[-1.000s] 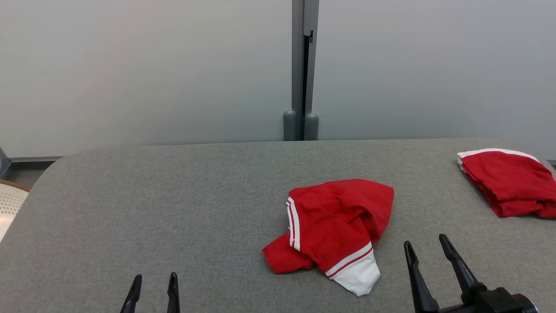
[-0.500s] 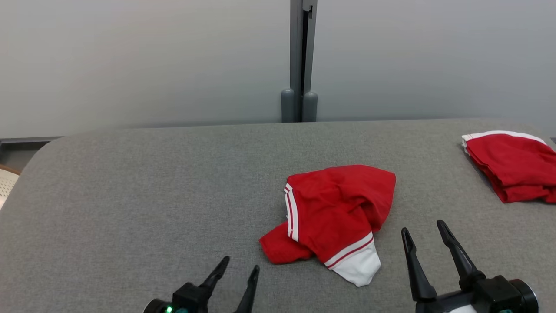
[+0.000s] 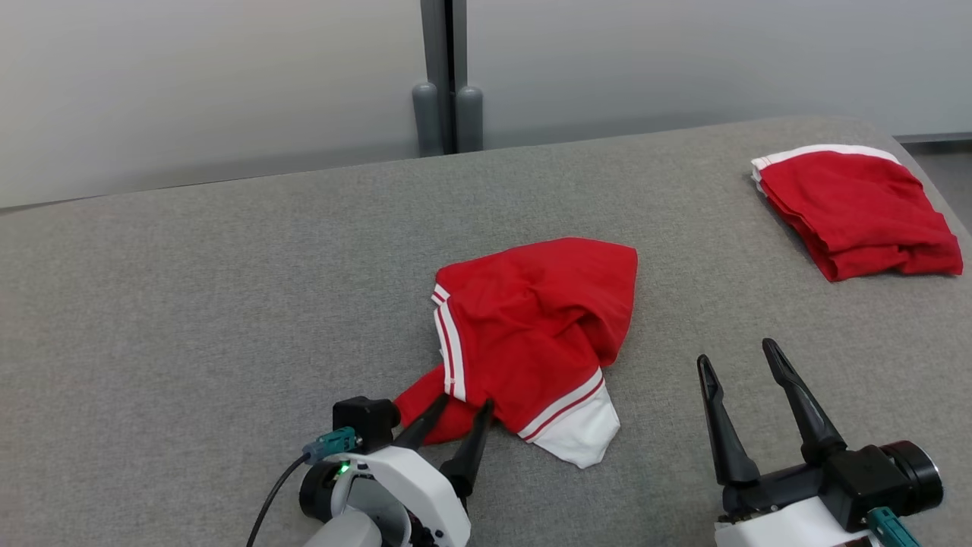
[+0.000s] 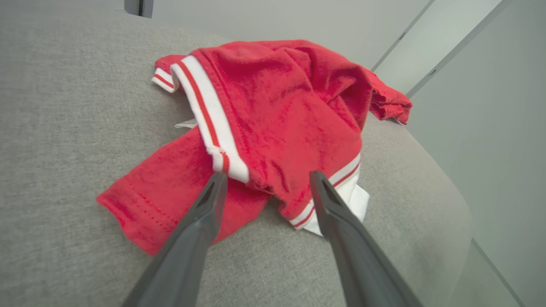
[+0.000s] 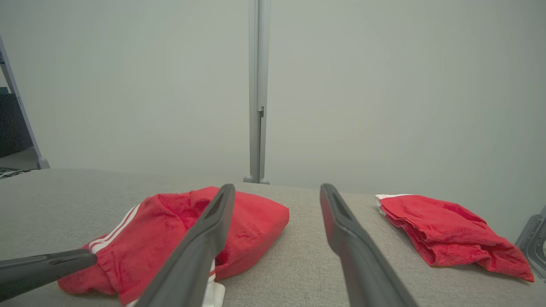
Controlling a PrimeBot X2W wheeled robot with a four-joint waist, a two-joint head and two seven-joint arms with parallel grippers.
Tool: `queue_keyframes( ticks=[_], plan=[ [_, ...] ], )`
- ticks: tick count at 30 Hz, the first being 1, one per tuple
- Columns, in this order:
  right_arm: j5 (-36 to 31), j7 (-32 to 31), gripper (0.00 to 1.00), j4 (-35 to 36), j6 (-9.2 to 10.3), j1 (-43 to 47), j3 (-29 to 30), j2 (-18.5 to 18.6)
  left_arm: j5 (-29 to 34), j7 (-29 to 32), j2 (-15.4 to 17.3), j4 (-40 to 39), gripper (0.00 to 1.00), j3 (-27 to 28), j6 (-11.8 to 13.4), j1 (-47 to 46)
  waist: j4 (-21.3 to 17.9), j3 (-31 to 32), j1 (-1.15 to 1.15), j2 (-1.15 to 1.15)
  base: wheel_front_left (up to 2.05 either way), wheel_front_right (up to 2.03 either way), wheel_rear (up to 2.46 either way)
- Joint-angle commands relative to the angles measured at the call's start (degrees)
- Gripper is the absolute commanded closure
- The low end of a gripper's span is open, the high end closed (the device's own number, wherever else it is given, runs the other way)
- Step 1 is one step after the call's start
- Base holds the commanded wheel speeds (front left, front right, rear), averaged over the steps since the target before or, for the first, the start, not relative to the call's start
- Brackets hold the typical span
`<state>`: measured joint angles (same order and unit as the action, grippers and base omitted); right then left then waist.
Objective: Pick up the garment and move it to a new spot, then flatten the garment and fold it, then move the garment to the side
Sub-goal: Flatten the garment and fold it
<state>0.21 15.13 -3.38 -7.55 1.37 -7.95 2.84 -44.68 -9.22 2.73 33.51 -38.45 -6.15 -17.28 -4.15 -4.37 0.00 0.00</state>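
Midway across the surface lies the crumpled red garment. At its 7 o'clock edge the left gripper, jaws apart, brackets the striped hem; it should close low, catching cloth only. The right gripper, likewise apart, hangs at 4 o'clock.

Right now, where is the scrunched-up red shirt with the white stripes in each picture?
Head view: the crumpled red fabric garment with white stripes lies in the middle of the picture, on the grey cloth-covered table.
Left wrist view: upper middle.
Right wrist view: lower left.
Shared landmark: the grey upright metal post behind the table, at the top of the head view and at the top centre of the right wrist view.
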Motion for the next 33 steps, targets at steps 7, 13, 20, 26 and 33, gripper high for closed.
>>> queue_keyframes(
  ticks=[7,13,20,26,33],
  plan=[
    [-0.2,0.0,0.0,0.6,0.11,-1.5,0.1,0.1,-4.0,-2.4,0.3,4.5,0.0,-1.7,4.0,-5.0,-2.8,-3.4,0.0,0.0,0.0,0.0,0.0],
    [-0.1,0.0,0.0,0.1,0.11,-1.5,0.3,0.1,-5.3,-4.6,0.3,5.1,1.0,-3.3,3.7,-6.2,-3.0,-3.1,0.0,0.0,0.0,0.0,0.0],
    [0.3,0.0,0.0,-0.1,0.11,-0.9,0.2,0.1,-2.9,-5.7,0.2,3.1,1.0,-4.2,4.3,-7.3,-3.4,-1.5,0.0,0.0,0.0,0.0,0.0],
    [1.7,0.0,0.0,-0.2,0.11,-1.8,-0.4,0.1,-7.1,2.7,0.3,-6.2,1.0,-3.1,1.4,-15.7,-6.2,0.2,0.0,0.0,0.0,0.0,0.0],
    [3.5,0.0,0.0,-0.4,0.11,-2.5,-1.1,0.1,-14.8,14.2,0.3,-13.3,1.0,2.1,3.0,-30.2,-10.9,1.0,0.0,0.0,0.0,0.0,0.0]
  ],
)
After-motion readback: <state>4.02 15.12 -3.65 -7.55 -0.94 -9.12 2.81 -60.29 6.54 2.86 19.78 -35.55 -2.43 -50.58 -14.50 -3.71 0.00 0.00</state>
